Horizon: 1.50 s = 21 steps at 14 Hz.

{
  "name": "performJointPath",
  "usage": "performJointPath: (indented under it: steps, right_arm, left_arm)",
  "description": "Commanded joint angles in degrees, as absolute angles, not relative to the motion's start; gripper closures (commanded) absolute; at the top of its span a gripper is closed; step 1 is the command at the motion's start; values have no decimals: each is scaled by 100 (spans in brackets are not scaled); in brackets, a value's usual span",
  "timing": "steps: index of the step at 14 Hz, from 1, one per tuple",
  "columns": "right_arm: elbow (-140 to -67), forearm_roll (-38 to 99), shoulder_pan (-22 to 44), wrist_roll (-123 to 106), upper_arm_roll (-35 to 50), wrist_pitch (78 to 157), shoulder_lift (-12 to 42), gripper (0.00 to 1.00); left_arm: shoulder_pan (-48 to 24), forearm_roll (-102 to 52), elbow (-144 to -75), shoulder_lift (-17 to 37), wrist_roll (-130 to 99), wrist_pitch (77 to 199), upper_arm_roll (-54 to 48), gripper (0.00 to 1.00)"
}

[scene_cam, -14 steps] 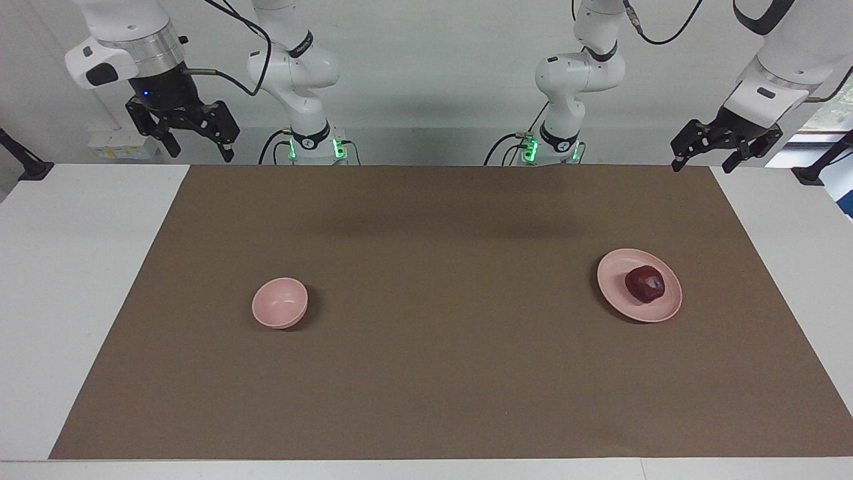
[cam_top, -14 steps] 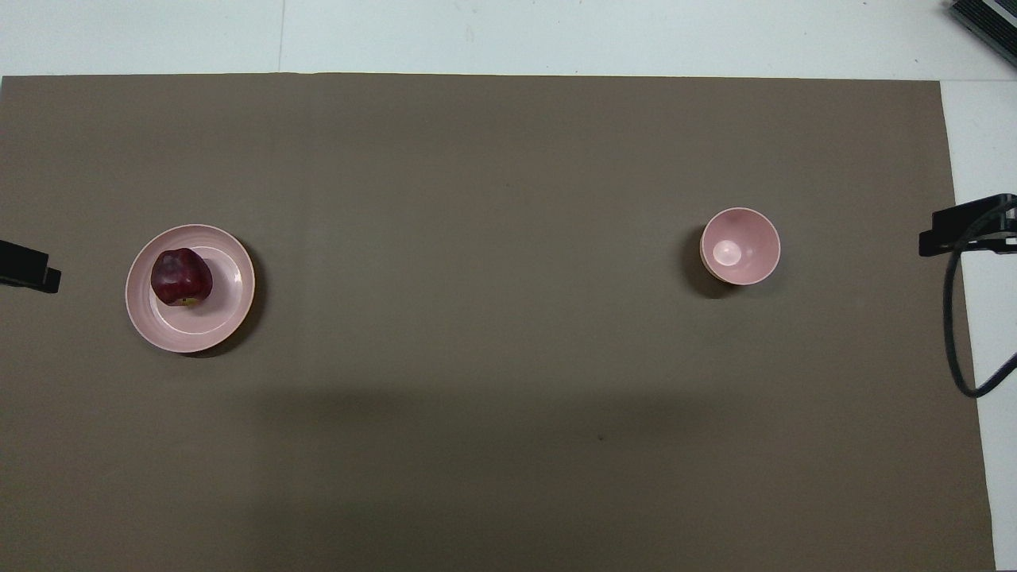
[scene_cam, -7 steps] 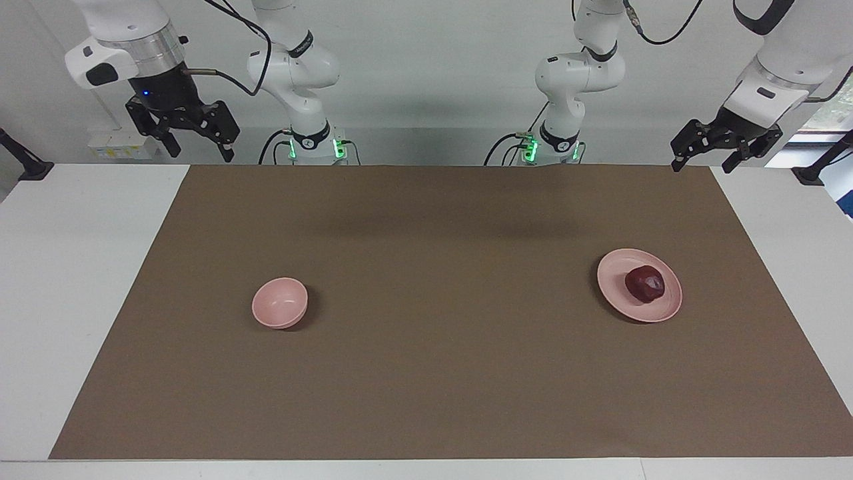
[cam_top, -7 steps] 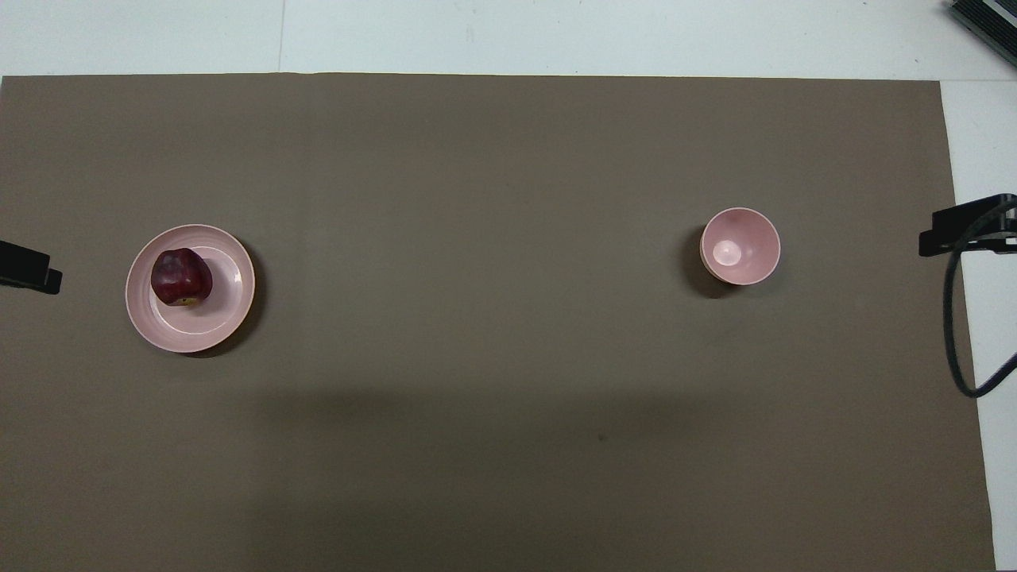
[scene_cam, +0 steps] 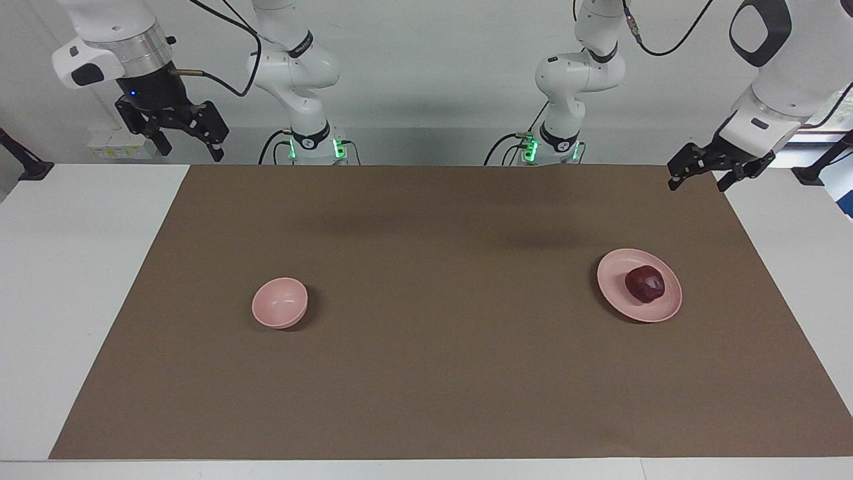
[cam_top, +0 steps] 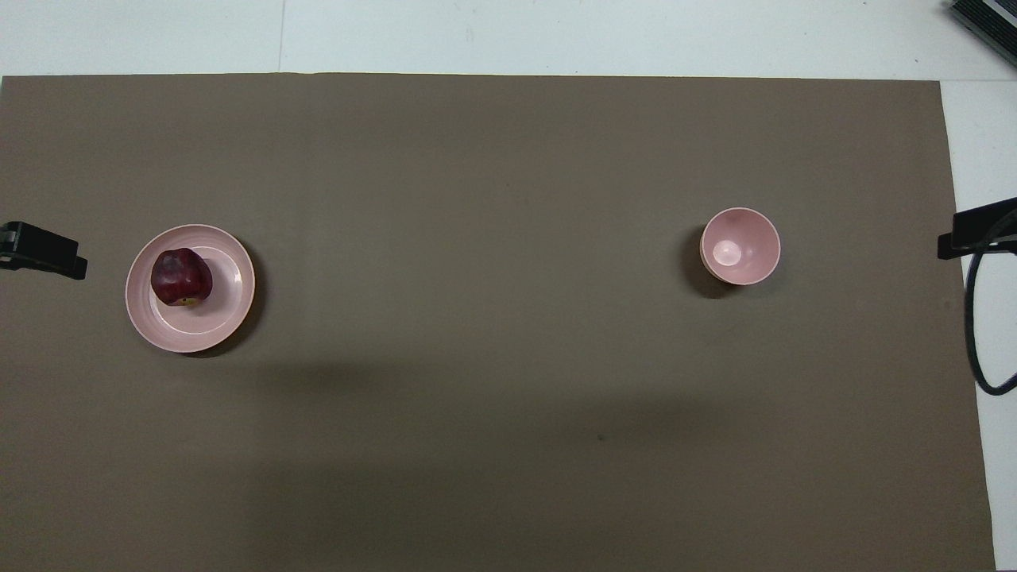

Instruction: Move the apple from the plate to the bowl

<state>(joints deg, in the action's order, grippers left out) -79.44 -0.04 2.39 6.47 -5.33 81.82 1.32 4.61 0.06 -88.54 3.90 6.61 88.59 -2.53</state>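
A dark red apple (scene_cam: 644,283) (cam_top: 181,276) sits on the pale pink plate (scene_cam: 610,280) (cam_top: 226,310) toward the left arm's end of the table. The small pink bowl (scene_cam: 280,302) (cam_top: 740,245) stands with nothing in it toward the right arm's end. My left gripper (scene_cam: 696,185) hangs open and holds nothing, over its own end of the mat, apart from the plate. One of its fingers (cam_top: 44,250) shows at the overhead view's edge. My right gripper (scene_cam: 191,152) hangs open, high over the table's edge at its own end, and waits.
A brown mat (scene_cam: 426,373) covers most of the white table (scene_cam: 80,267). Both arm bases (scene_cam: 310,143) (scene_cam: 553,143) stand at the table's edge. A black cable (cam_top: 973,334) loops down beside the right gripper's finger (cam_top: 981,232).
My left gripper has dropped a little and shifted toward the plate. My right gripper has drawn slightly outward. Apple, plate and bowl have not moved.
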Motion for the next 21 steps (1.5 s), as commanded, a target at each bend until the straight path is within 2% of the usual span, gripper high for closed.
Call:
performJointPath:
  steps: [1, 9, 13, 21]
  right_arm:
    - [-8095, -9, 150, 519, -483, 8130, 0, 0]
    - [-8095, -9, 211, 527, -492, 8139, 0, 0]
    - [-8095, -62, 211, 536, -483, 8147, 0, 0]
    - [-8103, -53, 211, 527, -475, 8174, 0, 0]
  left_arm:
    - [615, 79, -9429, 369, 729, 9578, -281, 0]
    - [642, 79, -10282, 1036, 694, 11151, -281, 0]
    - [650, 79, -10897, 1159, 642, 11978, -273, 0]
    - [642, 79, -11258, 1512, 580, 12744, -281, 0]
